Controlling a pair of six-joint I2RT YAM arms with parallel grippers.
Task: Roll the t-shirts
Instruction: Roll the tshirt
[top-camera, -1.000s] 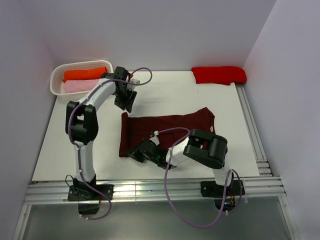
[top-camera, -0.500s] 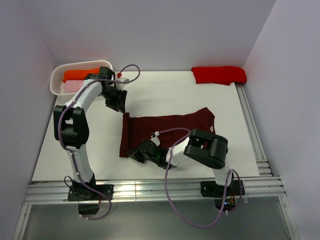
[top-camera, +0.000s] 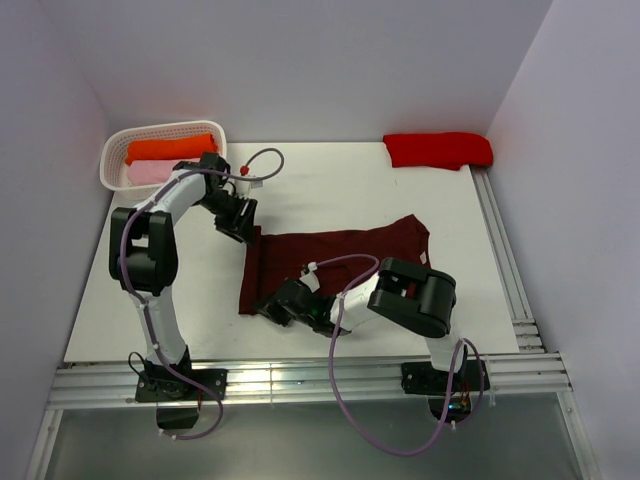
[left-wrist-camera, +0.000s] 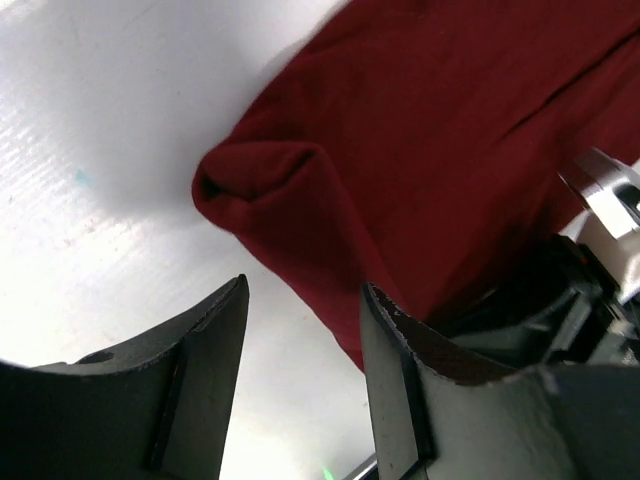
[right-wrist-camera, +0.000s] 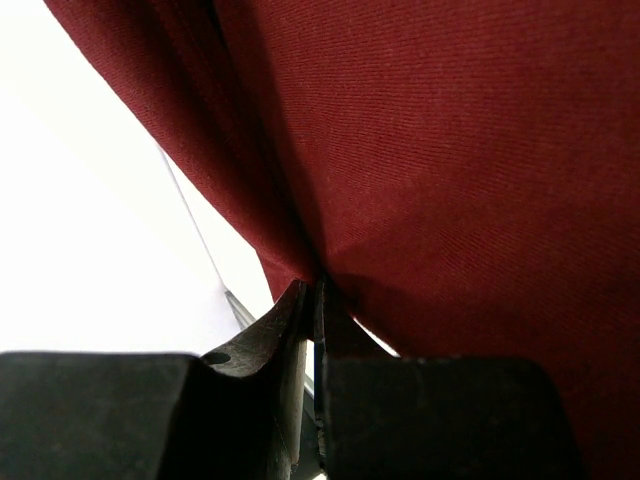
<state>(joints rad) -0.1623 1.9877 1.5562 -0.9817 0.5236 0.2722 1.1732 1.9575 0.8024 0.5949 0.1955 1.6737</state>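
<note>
A dark maroon t-shirt (top-camera: 340, 262) lies folded flat on the white table. My right gripper (top-camera: 268, 308) sits low at its near left corner, jaws shut on the cloth edge (right-wrist-camera: 315, 285); the maroon t-shirt (right-wrist-camera: 450, 150) fills that wrist view. My left gripper (top-camera: 238, 228) hovers at the shirt's far left corner. Its jaws are open (left-wrist-camera: 304, 290) with bare table and part of the shirt's edge showing between them, and the bunched shirt corner (left-wrist-camera: 270, 185) lies just ahead of the fingertips. A bright red t-shirt (top-camera: 438, 150) lies rolled at the back right.
A white basket (top-camera: 112, 150) at the back left holds an orange roll (top-camera: 170, 149) and a pale pink roll (top-camera: 148, 172). The right arm's body (left-wrist-camera: 590, 290) shows at the right of the left wrist view. Metal rails (top-camera: 300, 380) run along the near edge.
My left arm has swung from beside the basket down and toward the shirt's far left corner, its jaws opening slightly wider. The right gripper and the shirt have stayed put.
</note>
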